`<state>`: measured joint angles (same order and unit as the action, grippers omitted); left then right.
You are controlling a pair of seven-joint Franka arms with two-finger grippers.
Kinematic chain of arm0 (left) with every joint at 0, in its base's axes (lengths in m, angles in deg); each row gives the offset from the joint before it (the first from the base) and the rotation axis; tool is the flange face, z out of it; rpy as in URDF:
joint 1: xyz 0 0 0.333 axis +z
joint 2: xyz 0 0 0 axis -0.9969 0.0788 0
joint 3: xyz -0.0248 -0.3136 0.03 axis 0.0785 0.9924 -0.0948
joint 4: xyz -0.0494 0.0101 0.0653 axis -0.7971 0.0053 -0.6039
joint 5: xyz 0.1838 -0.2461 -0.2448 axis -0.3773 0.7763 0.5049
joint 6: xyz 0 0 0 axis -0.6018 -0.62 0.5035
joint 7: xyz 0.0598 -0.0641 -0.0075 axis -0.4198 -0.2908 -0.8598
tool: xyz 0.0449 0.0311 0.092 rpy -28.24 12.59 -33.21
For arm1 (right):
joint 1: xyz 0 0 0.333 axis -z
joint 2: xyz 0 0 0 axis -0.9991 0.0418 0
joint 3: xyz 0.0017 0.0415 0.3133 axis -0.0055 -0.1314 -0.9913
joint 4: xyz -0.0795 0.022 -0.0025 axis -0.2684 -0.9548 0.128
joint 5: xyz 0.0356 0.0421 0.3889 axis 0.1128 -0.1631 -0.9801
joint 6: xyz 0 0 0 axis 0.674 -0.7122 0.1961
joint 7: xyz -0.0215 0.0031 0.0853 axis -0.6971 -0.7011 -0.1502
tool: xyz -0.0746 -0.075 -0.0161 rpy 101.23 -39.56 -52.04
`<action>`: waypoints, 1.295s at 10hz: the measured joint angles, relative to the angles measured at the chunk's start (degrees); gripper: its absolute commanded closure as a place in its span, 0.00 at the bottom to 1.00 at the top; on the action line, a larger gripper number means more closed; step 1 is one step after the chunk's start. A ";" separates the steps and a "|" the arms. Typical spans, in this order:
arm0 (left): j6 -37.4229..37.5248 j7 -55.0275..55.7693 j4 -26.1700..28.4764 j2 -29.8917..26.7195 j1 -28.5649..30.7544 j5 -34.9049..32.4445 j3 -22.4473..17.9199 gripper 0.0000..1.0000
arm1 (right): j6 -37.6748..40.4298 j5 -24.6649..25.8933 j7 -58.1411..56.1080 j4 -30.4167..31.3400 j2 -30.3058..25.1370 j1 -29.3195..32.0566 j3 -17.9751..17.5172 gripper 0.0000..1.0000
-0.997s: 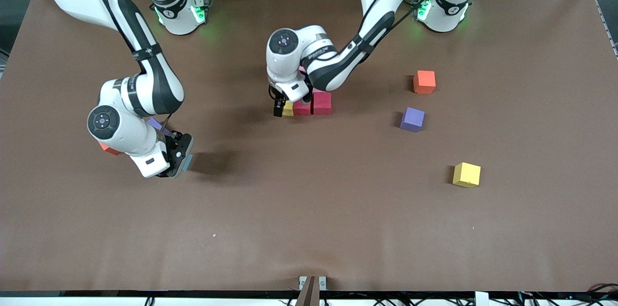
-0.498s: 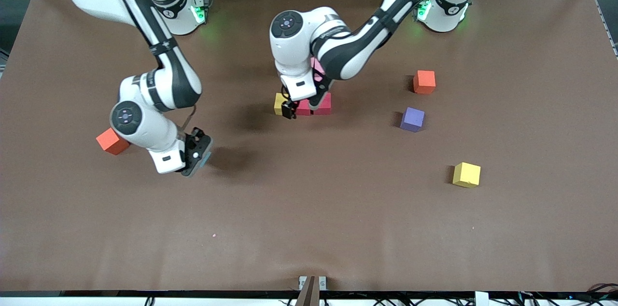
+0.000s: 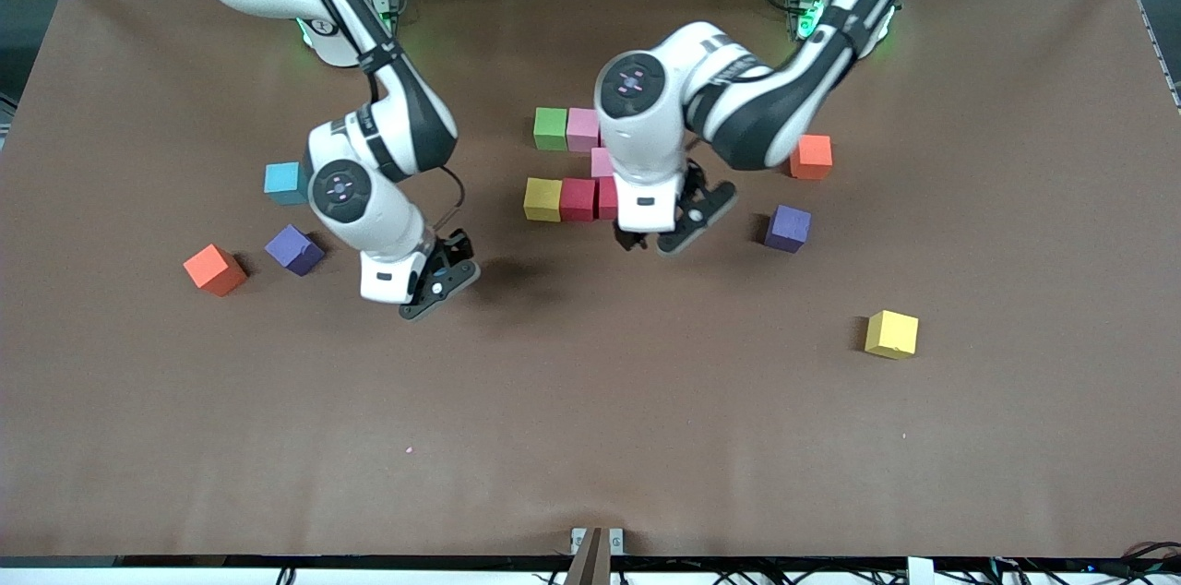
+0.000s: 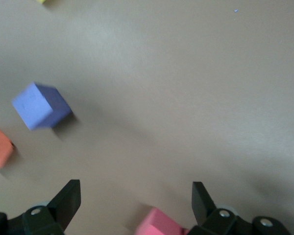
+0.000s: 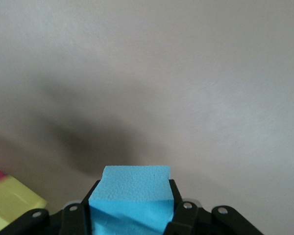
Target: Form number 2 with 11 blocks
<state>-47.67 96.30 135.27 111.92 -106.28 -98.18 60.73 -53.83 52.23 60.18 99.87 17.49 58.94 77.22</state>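
Right gripper (image 3: pixel 441 279), clamped on a light blue block (image 5: pixel 132 196), hung straight down over bare table (image 3: pixel 590 437). Left gripper (image 3: pixel 666 239) hovered empty, fingers spread, beside the half-built number 2 (image 3: pixel 570 170).

No text, label, brand or number can be read in these pictures. The foam blocks (image 3: pixel 578 162) have plain faces with no print on them. The brown table (image 3: pixel 590 437) also carries no sign or writing, and on the white arm links above the blocks no letters are clear enough to read.
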 measured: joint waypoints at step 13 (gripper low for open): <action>-13.88 -50.37 27.87 -3.03 35.96 1.42 15.53 0.00 | -4.62 -0.02 40.06 -5.73 8.82 -9.91 0.94 0.57</action>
<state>-61.55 45.93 163.13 108.90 -70.32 -96.76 76.26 -58.46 52.22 100.24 94.15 26.31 49.03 78.16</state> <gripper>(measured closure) 0.000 0.449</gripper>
